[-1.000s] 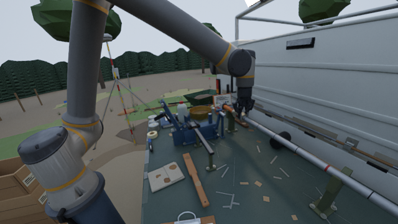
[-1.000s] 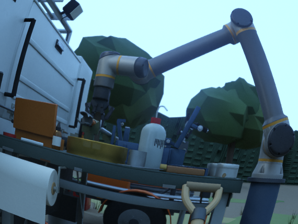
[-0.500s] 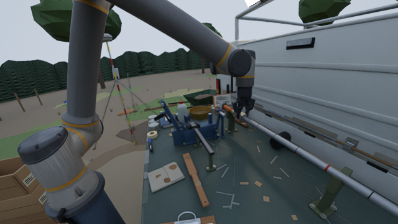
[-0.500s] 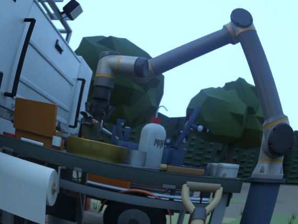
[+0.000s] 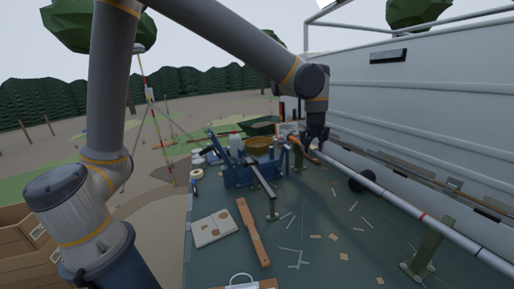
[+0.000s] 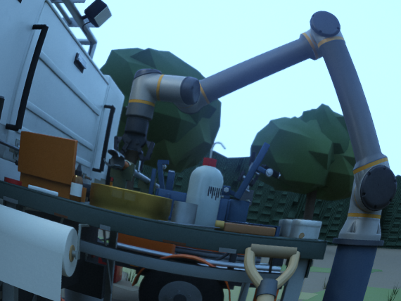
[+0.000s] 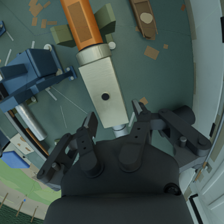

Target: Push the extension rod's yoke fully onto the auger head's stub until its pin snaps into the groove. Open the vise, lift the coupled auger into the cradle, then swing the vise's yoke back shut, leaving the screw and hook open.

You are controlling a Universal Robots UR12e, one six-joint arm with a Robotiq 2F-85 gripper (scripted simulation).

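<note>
The extension rod's yoke (image 7: 101, 91), a pale metal block with a dark pin hole, sits at the end of the orange auger head (image 7: 80, 23), with the grey rod (image 5: 401, 202) running back from it over olive stands along the truck side. My gripper (image 7: 115, 116) stands open just above the yoke's rod end, holding nothing. The blue vise (image 5: 249, 162) is bolted to the bench left of the auger, its lever (image 5: 215, 146) raised. The joint between yoke and stub is hidden inside the block.
The truck's white side wall (image 5: 421, 120) rises close on the right of the rod. A yellow bowl (image 5: 259, 145), white bottle (image 5: 235, 144), tape rolls, a wooden strip (image 5: 253, 230) and a stained notebook (image 5: 213, 226) lie on the green bench.
</note>
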